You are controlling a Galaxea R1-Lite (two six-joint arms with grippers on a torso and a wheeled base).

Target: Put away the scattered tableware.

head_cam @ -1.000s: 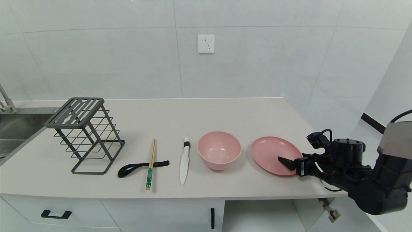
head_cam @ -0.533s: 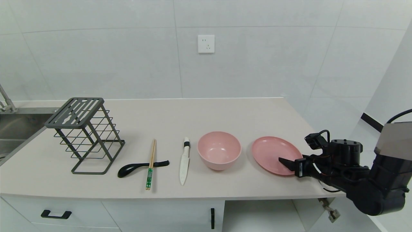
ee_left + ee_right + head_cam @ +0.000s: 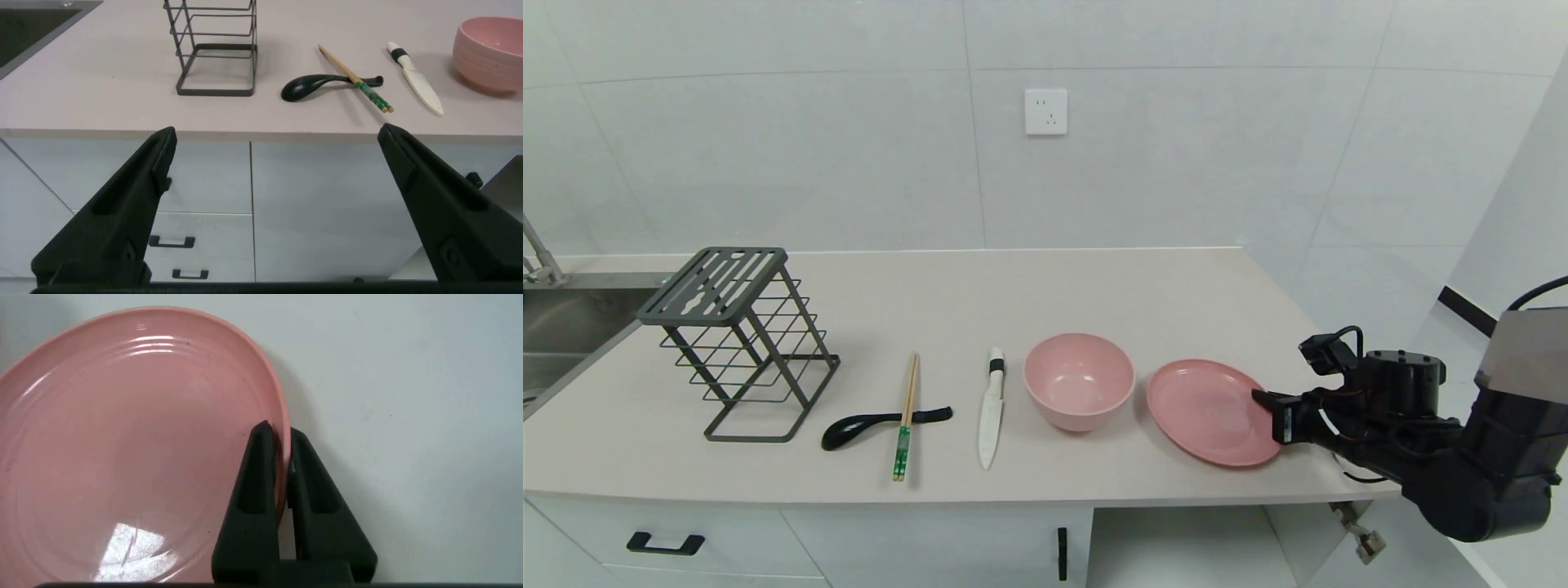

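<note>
Head view: the pink plate [image 3: 1209,411] lies at the right end of the desk [image 3: 980,294], just beside the pink bowl [image 3: 1079,380]. The right hand [image 3: 1270,406] meets its rim from the robot's right, reaching in low and roughly level with the desk top. The wire rack [image 3: 737,339] stands well apart at the left end, past the knife [image 3: 992,406], chopsticks [image 3: 905,415] and black spoon [image 3: 878,424]. My judgement is that the plate has to travel leftward across the whole row. The chopsticks carry a green printed band, too small to read.

Left wrist view: the left hand [image 3: 274,139] hangs released, fingers wide apart, below the desk's front edge. It faces the rack [image 3: 214,41], spoon [image 3: 315,84] and chopsticks [image 3: 355,77], so it is the nearer arm to that end.

Right wrist view: the right hand [image 3: 279,437] is clenched on the plate [image 3: 131,441], the thin rim pinched between both fingers. I cannot tell whether the plate is clear of the desk.
</note>
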